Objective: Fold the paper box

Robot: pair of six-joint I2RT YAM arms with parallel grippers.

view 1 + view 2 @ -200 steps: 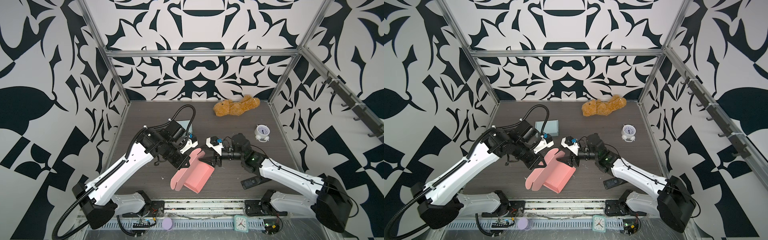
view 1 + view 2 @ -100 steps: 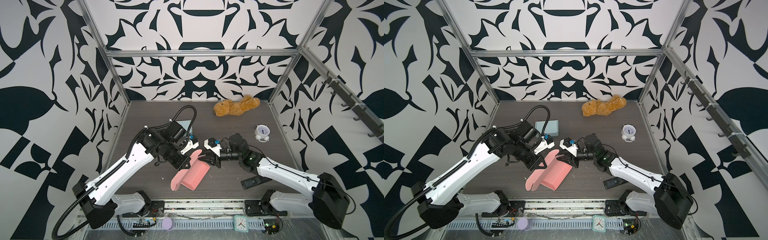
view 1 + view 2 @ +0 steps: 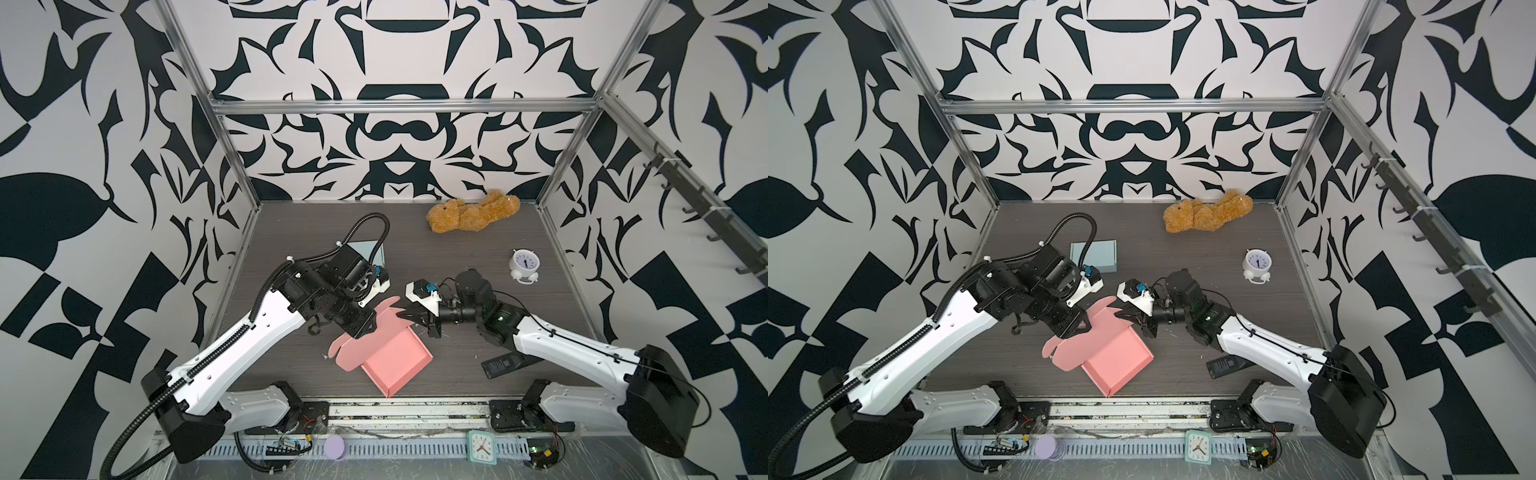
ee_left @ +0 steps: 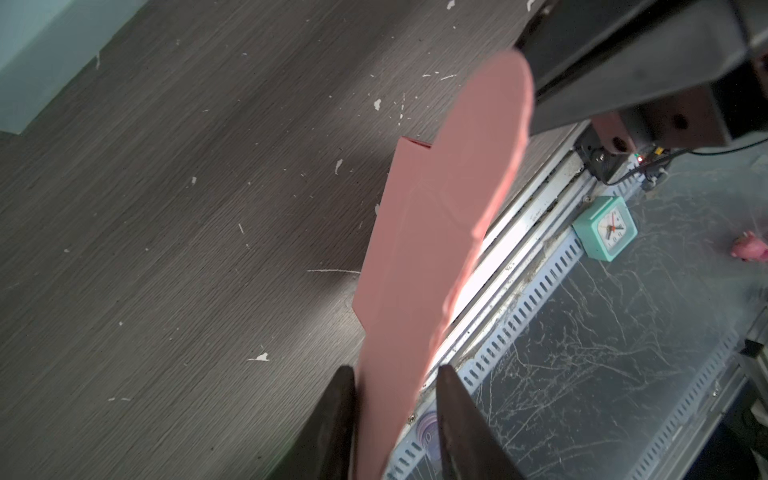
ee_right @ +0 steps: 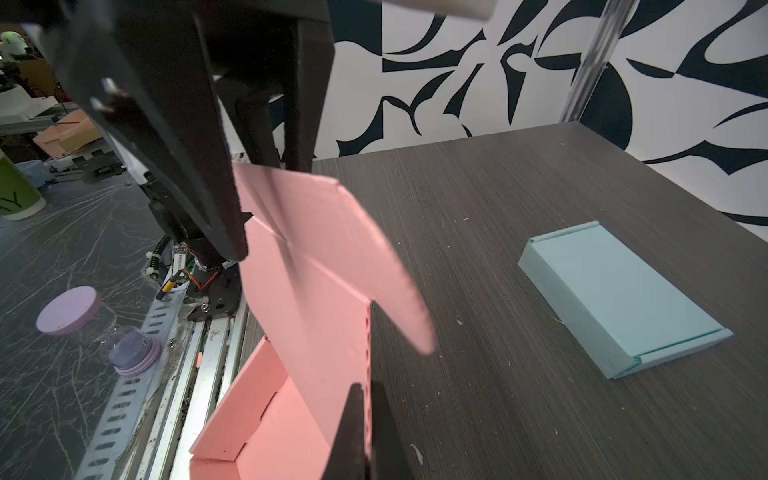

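The pink paper box [image 3: 397,359] is held open in the air above the table's front middle in both top views, its tray [image 3: 1117,359] hanging and its lid flap [image 3: 384,311] raised between the two arms. My right gripper [image 5: 368,415] is shut on the perforated side edge of that lid [image 5: 332,291]; a top view shows it [image 3: 402,318] at the flap's right. My left gripper [image 4: 397,399] straddles the rounded flap [image 4: 440,216] with its jaws apart: one finger [image 4: 336,415] touches the card, while the second finger [image 4: 457,415] stands off it. It [image 3: 370,324] sits at the flap's left.
A folded light blue box [image 3: 1096,255] lies behind the left arm. A brown teddy bear [image 3: 473,214] is at the back, a white alarm clock [image 3: 524,266] at the right, a black remote [image 3: 505,365] under the right arm. A teal clock [image 3: 482,446] and a purple lid [image 3: 336,446] sit past the front rail.
My right gripper has shut on the lid edge. My left gripper's jaws have parted around the flap. The box has shifted slightly.
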